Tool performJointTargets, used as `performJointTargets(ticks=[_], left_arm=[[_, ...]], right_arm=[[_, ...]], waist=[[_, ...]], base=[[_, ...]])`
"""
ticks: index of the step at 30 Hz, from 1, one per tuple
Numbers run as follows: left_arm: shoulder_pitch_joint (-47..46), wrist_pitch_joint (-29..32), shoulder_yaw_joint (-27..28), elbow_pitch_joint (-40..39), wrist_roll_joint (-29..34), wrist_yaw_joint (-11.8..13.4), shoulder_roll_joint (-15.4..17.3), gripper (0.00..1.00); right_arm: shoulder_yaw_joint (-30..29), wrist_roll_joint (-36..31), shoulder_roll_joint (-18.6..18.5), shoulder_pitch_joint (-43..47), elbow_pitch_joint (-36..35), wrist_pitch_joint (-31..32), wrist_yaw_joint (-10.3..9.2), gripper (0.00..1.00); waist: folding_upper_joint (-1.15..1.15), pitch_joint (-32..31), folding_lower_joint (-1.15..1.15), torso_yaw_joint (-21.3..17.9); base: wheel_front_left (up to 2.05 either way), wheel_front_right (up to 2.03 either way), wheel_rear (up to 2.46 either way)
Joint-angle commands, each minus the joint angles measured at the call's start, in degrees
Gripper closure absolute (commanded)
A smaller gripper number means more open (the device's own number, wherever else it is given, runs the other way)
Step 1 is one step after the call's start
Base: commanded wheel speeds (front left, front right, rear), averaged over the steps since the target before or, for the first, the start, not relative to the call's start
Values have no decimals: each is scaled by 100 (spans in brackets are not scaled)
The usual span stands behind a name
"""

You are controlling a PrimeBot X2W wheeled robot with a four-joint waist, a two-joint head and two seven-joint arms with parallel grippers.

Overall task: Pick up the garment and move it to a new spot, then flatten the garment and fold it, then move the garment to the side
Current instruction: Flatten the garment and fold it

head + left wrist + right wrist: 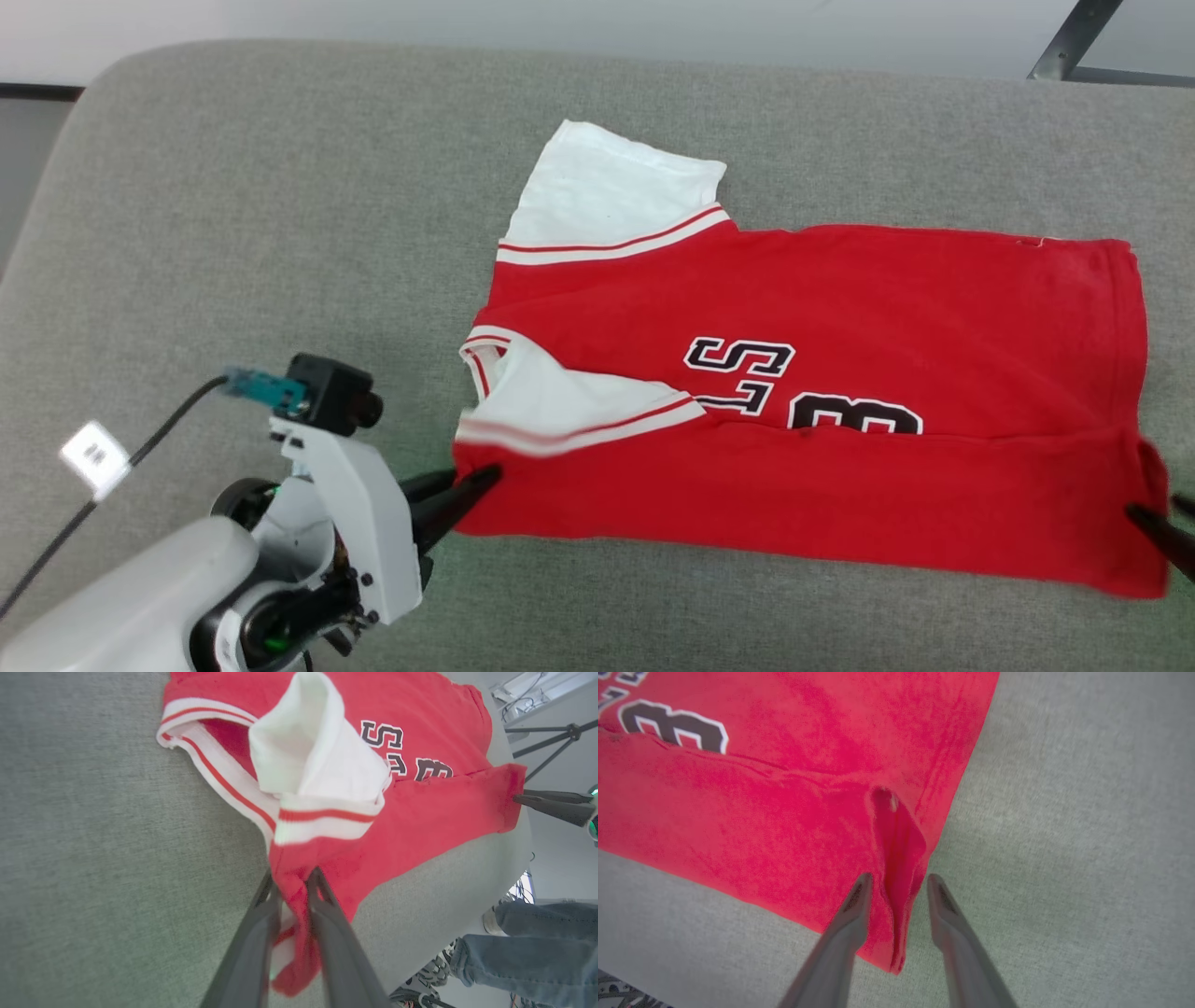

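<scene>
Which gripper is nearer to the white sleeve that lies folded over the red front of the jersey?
Left. The left gripper is at the garment's corner right beside that sleeve; the right gripper is at the opposite hem corner, across the whole shirt.

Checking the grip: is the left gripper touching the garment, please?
Touching. The left wrist view shows the garment pinched between the fingers of the left gripper.

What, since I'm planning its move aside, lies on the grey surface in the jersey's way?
Nothing visible does. The grey surface around the garment is bare. The left end effector pinches its near shoulder corner; the right end effector stands open astride the near hem corner.
</scene>
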Motion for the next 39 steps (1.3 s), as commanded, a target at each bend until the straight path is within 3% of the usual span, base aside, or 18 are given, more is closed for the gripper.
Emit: performJointTargets(ticks=[1, 5, 10, 14, 18, 22, 28, 39], left_arm=[[171, -253, 83, -12, -1, 49, -53, 0], [482, -1352, 425, -83, 265, 255, -57, 0], [1045, -2882, 912, 49, 438, 653, -377, 0], [1192, -3236, 1100, 345, 1069, 934, -533, 0], [1095, -3285, 1706, 595, 1795, 1052, -804, 0], [768, -3285, 2155, 834, 2371, 805, -965, 0], [-416, -2945, 2154, 1446, 2732, 293, -799, 0], [-3049, -1190, 1490, 3612, 3074, -958, -1169, 0]], right_arm=[[-122, -106, 86, -37, -55, -152, 0, 0], [-462, -366, 391, -161, -83, -682, 0, 0], [-827, -883, 843, -388, -25, -1670, 0, 0], [-986, -1379, 1229, -597, 163, -2638, 0, 0], [-1049, -1866, 1603, -808, 383, -3614, 0, 0], [-1028, -2201, 1942, -1018, 556, -4472, 0, 0], [-675, -2514, 2301, -1279, 786, -5464, 0, 0], [-166, -2448, 2573, -1556, 1049, -5952, 0, 0]], waist=[[0, -37, 0, 12], [0, -85, 0, 40], [0, -103, 0, 157], [0, -66, 0, 207], [0, 18, 0, 154], [0, 123, 0, -33], [0, 318, 0, -530], [0, 861, 0, -1315]], base=[[0, 0, 0], [0, 0, 0], [0, 0, 0], [0, 0, 0], [0, 0, 0], [0, 0, 0], [0, 0, 0], [0, 0, 0]])
